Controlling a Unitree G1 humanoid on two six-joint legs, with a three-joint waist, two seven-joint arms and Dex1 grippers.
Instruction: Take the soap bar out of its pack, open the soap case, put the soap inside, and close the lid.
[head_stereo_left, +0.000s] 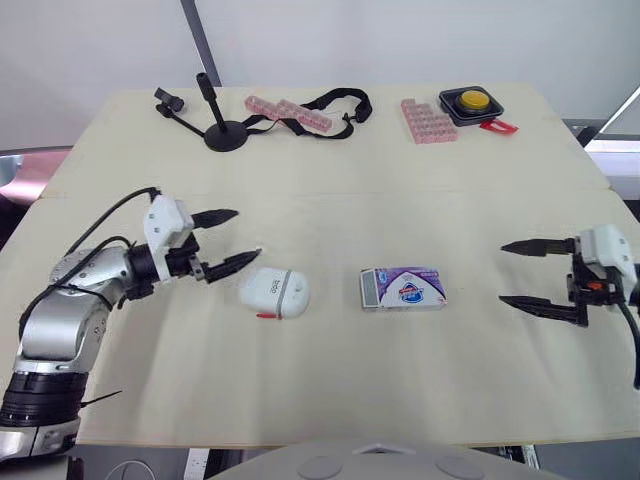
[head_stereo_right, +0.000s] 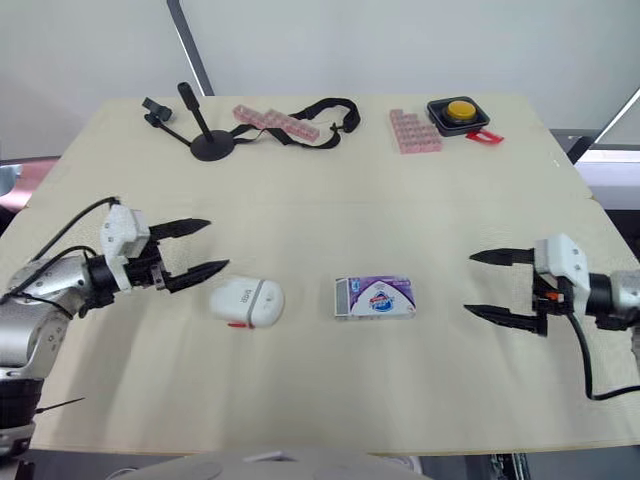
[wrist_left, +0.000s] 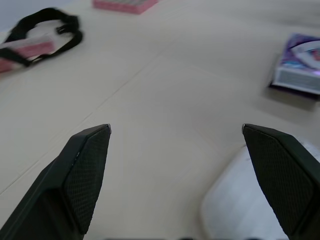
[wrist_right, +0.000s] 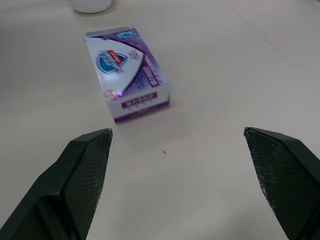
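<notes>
Nothing is gripped yet: the left gripper (head_stereo_left: 245, 234) is poised, jaws wide and empty, just beside the shut soap case (head_stereo_left: 274, 293), while the soap pack (head_stereo_left: 404, 288), well ahead of the right gripper's (head_stereo_left: 503, 272) equally gaping jaws, must be reached first.

Bright, even light from above washes the pale worktop (head_stereo_left: 330, 380), throwing only faint, soft-edged shadows tight beneath the soap pack (head_stereo_left: 404, 289), the soap case (head_stereo_left: 274, 293) and the black stand (head_stereo_left: 225, 135) at the far left.

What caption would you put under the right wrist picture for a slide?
Right pincer, open, points at a purple-and-white cardboard soap pack lying flat on the pale wooden table.
</notes>
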